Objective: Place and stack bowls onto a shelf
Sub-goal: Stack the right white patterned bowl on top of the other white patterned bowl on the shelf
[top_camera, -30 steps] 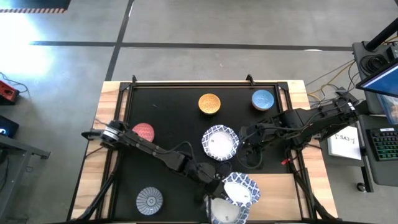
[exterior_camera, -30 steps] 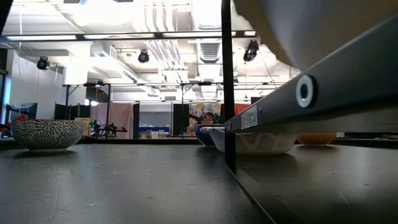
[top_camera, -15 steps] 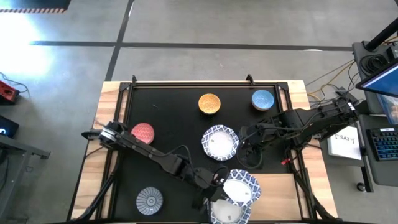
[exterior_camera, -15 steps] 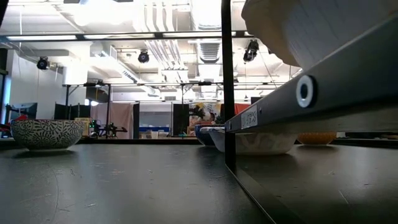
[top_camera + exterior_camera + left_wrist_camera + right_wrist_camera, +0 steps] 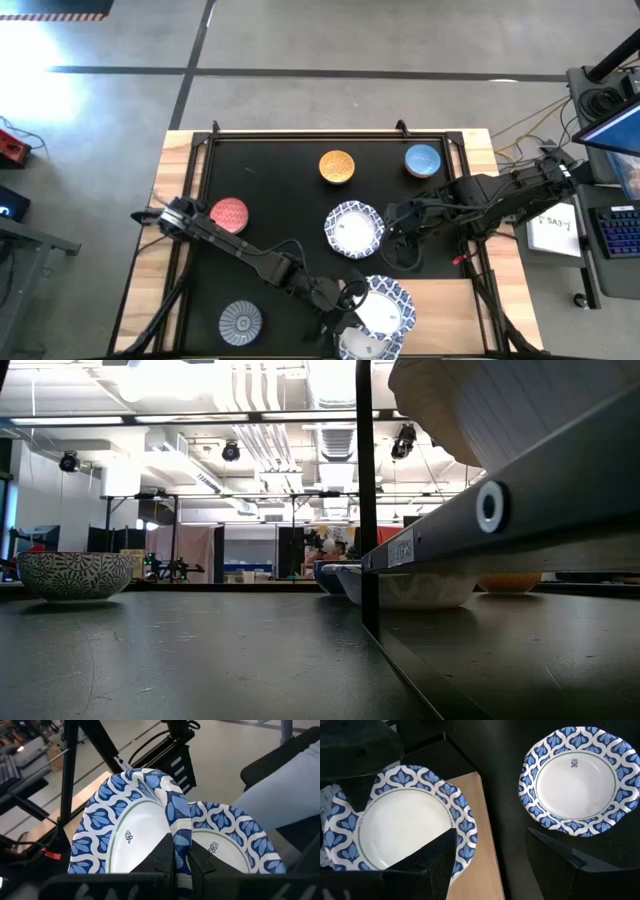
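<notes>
Found open room at the upper left of the high view, on the black mat (image 5: 260, 170), bare out to the orange bowl (image 5: 337, 167). Blocked diagonally from middle left to lower centre by the left arm (image 5: 250, 252), between the pink bowl (image 5: 231, 213) and the grey bowl (image 5: 240, 322). Crowded at lower centre by the left tool (image 5: 347, 298), pinched on a patterned bowl (image 5: 388, 305) over the shelf (image 5: 455, 310). Narrowed right of centre by the right tool (image 5: 400, 248), spread wide beside another patterned bowl (image 5: 354, 229). Left bare along the shelf's right part.

On the shelf (image 5: 440, 300), a blue-rimmed white bowl (image 5: 385, 303) sits tilted over another (image 5: 362, 345). A third (image 5: 353, 229) lies beyond it; orange (image 5: 337, 166), blue (image 5: 422, 160), pink-red (image 5: 230, 214), grey-striped (image 5: 240, 323) bowls lie scattered farther off.
</notes>
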